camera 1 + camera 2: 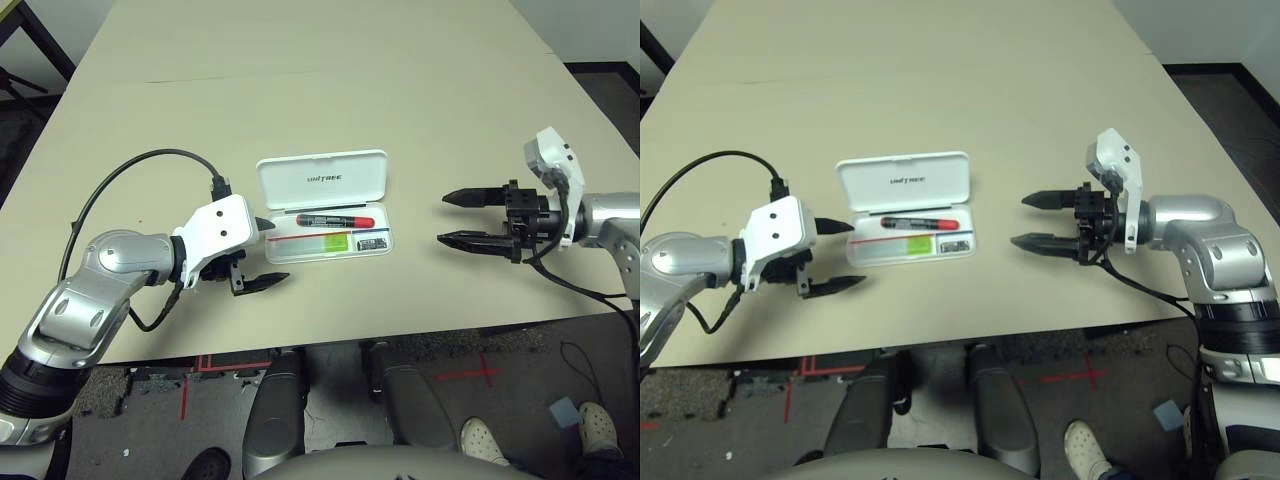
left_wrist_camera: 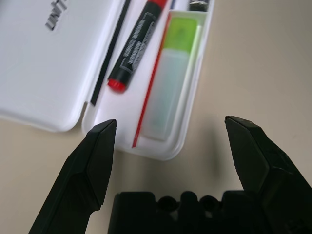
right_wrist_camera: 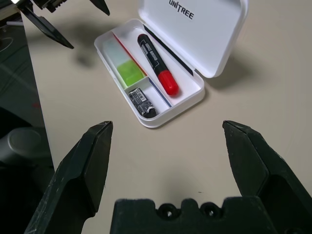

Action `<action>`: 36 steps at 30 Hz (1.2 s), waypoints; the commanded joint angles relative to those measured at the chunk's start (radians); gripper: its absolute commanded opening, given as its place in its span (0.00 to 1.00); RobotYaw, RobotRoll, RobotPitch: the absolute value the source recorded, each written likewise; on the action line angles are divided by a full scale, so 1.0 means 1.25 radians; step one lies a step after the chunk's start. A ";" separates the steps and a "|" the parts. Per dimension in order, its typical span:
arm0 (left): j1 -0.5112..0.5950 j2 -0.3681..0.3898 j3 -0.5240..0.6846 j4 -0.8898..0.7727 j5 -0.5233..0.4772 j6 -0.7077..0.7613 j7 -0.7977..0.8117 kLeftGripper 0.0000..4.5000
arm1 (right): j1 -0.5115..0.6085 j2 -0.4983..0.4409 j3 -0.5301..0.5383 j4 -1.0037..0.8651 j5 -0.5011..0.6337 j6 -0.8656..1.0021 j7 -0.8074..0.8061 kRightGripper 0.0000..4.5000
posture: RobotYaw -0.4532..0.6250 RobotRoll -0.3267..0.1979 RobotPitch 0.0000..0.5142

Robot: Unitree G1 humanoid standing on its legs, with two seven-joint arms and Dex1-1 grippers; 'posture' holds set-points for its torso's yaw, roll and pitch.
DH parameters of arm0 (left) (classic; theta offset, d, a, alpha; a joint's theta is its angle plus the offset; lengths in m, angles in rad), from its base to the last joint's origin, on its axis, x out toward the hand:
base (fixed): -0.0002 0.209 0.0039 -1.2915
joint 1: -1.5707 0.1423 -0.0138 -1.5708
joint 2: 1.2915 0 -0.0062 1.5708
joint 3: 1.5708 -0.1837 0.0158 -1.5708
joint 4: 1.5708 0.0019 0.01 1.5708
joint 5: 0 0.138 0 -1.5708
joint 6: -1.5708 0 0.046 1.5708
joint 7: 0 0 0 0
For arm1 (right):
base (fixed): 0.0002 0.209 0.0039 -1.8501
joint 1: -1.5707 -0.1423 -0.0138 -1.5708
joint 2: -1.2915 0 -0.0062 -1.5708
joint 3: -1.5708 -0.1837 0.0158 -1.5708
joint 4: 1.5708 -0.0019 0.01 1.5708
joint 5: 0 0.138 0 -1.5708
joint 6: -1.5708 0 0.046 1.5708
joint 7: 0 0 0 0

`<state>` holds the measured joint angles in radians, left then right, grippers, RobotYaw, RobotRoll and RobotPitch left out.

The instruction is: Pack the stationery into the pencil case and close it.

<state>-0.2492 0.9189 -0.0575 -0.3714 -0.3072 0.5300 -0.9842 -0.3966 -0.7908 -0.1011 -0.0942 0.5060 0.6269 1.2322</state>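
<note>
The white pencil case [image 1: 322, 165] lies open at the table's centre, its "UNITREE" lid folded back away from me. In its tray lie the black marker with red cap [image 1: 335, 220], the pale highlighter with lime-green cap [image 3: 122, 63] and the small dark grey piece [image 3: 143, 101], alongside a thin red-and-blue pencil [image 2: 152, 92]. My left gripper [image 1: 272, 252] is open just left of the tray's end, holding nothing. To the right, my right gripper [image 1: 443, 218] is also open and empty, a short gap from the case and pointing at it.
A black cable [image 1: 130, 170] loops over the table from my left wrist. The table's front edge [image 1: 400, 335] runs close below both grippers. A person's shoes [image 1: 600, 425] stand on the floor at the lower right.
</note>
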 commanded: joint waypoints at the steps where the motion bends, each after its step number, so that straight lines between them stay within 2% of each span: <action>1: -0.031 -0.009 0.020 0.061 -0.004 0.021 0.010 0.91 | 0.016 -0.005 -0.011 -0.031 0.021 0.010 -0.020 1.00 | 0.43 0.62 0.38; 3: -0.059 -0.009 0.025 0.116 0.003 0.034 0.019 0.78 | 0.020 -0.007 -0.012 -0.034 0.027 0.009 -0.026 1.00 | 0.43 0.62 0.37; 12: -0.252 -0.079 0.032 0.423 0.056 0.024 0.103 0.01 | 0.029 -0.014 -0.010 -0.037 0.036 -0.001 -0.043 1.00 | 0.42 0.62 0.36; 18: -0.335 -0.135 0.023 0.541 0.092 -0.022 0.131 0.01 | 0.028 -0.015 -0.005 -0.038 0.036 -0.006 -0.046 1.00 | 0.41 0.62 0.36; 24: -0.377 -0.175 0.013 0.577 0.103 -0.058 0.110 0.01 | 0.027 -0.015 -0.001 -0.043 0.036 -0.005 -0.048 1.00 | 0.41 0.62 0.36; 29: -0.381 -0.194 0.008 0.542 0.089 -0.053 0.075 0.01 | 0.029 -0.014 0.004 -0.043 0.034 -0.009 -0.048 1.00 | 0.40 0.62 0.37; 36: -0.349 -0.183 0.006 0.463 0.067 -0.040 0.009 0.01 | 0.032 -0.021 0.009 -0.036 0.030 -0.011 -0.042 1.00 | 0.40 0.62 0.37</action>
<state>-0.7121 0.6805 -0.0360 0.2386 -0.2089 0.4661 -0.9413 -0.3702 -0.8047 -0.0955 -0.1269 0.5392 0.6218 1.1702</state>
